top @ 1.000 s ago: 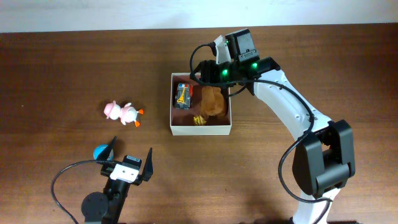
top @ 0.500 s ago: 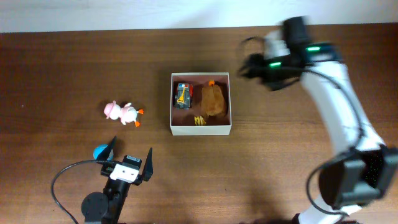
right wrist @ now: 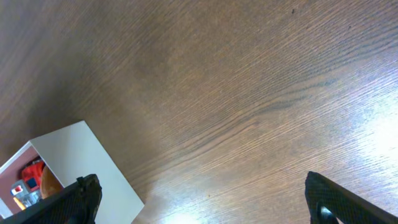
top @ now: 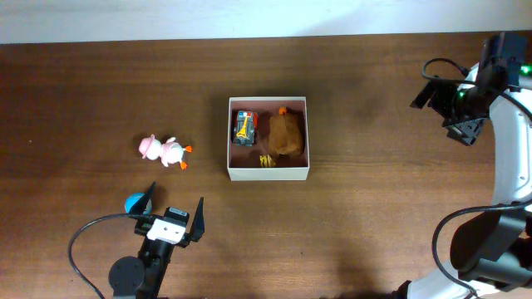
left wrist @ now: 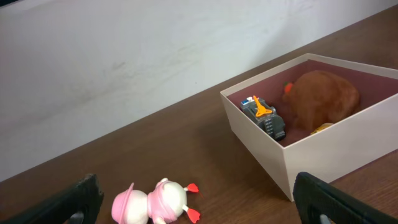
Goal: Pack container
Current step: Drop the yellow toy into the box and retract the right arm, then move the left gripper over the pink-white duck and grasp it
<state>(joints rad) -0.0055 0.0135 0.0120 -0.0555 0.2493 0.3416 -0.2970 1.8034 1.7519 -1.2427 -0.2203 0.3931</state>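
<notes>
Square, shallow, open-topped container (top: 268, 173) with thin white walls and a reddish-brown floor. Sits flat and upright near the middle of the bench (top: 374, 208). Holds a brown plush toy (top: 286, 134) on the right side, a small grey-and-orange toy car (top: 243, 126) by the left wall, a yellow bit (top: 266, 160) against the near wall.

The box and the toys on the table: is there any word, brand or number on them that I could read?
None can be read.
The container walls are plain white.
The small toy vehicle inside it carries an orange mark, too small to tell whether it is lettering.
The pink toys show no writing.
</notes>
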